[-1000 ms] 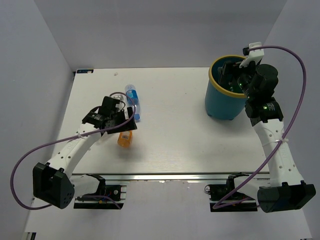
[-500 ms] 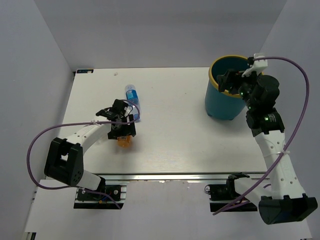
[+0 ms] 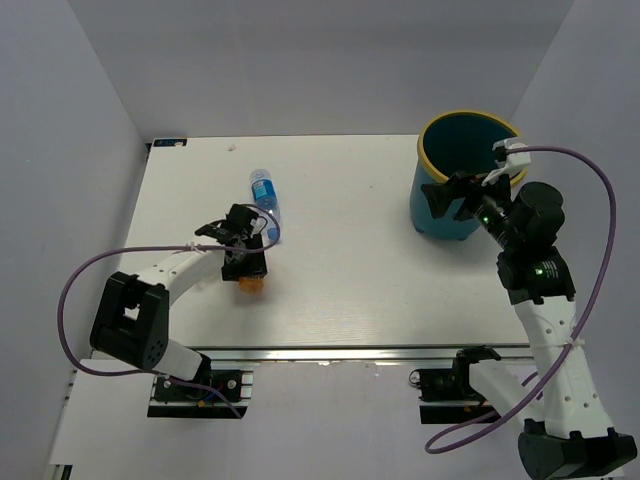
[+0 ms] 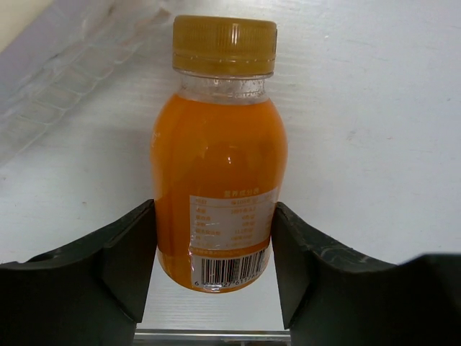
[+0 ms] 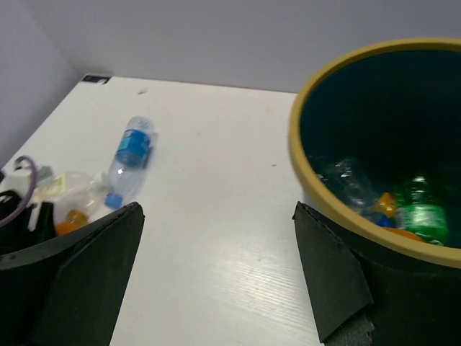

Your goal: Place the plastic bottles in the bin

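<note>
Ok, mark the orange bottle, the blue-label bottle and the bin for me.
orange bottle [image 4: 220,180]: left wrist view, its body.
blue-label bottle [image 3: 263,187]: top external view, its label.
bin [image 3: 470,140]: top external view, inner wall.

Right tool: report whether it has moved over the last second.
Yes. The right tool has pulled back from over the bin to its near side.

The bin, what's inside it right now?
Inside the bin: a green bottle, a clear bottle and something orange between them. Its near wall hides the rest of the bottom.
</note>
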`<state>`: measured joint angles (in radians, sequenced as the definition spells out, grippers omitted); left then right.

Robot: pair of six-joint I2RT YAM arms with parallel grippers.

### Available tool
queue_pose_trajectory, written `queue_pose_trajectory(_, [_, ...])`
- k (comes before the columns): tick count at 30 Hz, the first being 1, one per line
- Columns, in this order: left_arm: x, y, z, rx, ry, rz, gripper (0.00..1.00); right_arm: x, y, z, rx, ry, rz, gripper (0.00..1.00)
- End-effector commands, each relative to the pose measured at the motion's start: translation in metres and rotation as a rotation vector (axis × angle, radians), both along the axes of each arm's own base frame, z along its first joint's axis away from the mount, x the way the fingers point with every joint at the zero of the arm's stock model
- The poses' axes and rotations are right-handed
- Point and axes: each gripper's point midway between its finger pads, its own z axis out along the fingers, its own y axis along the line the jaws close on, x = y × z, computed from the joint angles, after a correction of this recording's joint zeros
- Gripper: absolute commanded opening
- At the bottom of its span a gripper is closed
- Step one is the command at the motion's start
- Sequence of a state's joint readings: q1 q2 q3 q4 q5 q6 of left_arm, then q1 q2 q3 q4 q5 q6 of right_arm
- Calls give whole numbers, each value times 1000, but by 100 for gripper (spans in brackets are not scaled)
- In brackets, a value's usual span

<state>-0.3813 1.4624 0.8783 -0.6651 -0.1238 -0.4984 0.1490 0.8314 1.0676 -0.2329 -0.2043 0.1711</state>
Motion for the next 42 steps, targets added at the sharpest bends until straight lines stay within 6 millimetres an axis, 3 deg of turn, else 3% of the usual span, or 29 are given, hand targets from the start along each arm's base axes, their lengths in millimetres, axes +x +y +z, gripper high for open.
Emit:
queue_pose_trajectory(1, [22,-19,25,-50,-98,-42,27,-12,33,-9,50,41,200,89])
queue_pose_trajectory(3, [28,-34,47,-89,-168,-112,13,-17,51,-13,85,64,311,89])
queue_pose_trajectory(4, [31,-49,63,-125,-213,-163,2,-29,65,-16,97,82,424,89])
queue_pose_trajectory(6, [31,-74,96,-203,-309,-260,0,-39,86,-24,125,133,548,89])
queue_pose_trajectory(7, [29,-100,116,-270,-381,-341,0,-42,94,-27,129,141,581,89])
queue_pose_trajectory(10, [9,-148,171,-437,-551,-537,0,-52,124,-41,133,165,664,89])
queue_pose_trajectory(11, [4,-155,182,-470,-584,-569,0,-61,141,-52,129,198,717,89])
queue_pose_trajectory(13, [-8,-168,207,-542,-655,-636,0,-68,156,-60,154,246,757,89])
queue_pose_trajectory(15, [-18,-176,216,-594,-666,-682,0,-70,176,-61,194,260,797,89])
queue_pose_trajectory(19, [-32,-187,235,-663,-701,-753,0,-75,208,-44,288,264,874,89])
queue_pose_trajectory(27, [-51,-188,244,-740,-757,-793,0,-52,216,-60,307,322,748,88])
queue_pose_trajectory(36, [-61,-196,252,-792,-780,-875,0,-63,230,-64,316,355,838,68])
queue_pose_trajectory(37, [-61,-196,254,-796,-792,-876,0,-64,230,-65,316,362,841,53])
queue_pose_trajectory(40, [-59,-195,254,-778,-786,-873,0,-64,231,-70,311,374,843,30])
queue_pose_trajectory(42, [-60,-194,261,-769,-799,-889,0,-64,230,-78,303,389,832,26])
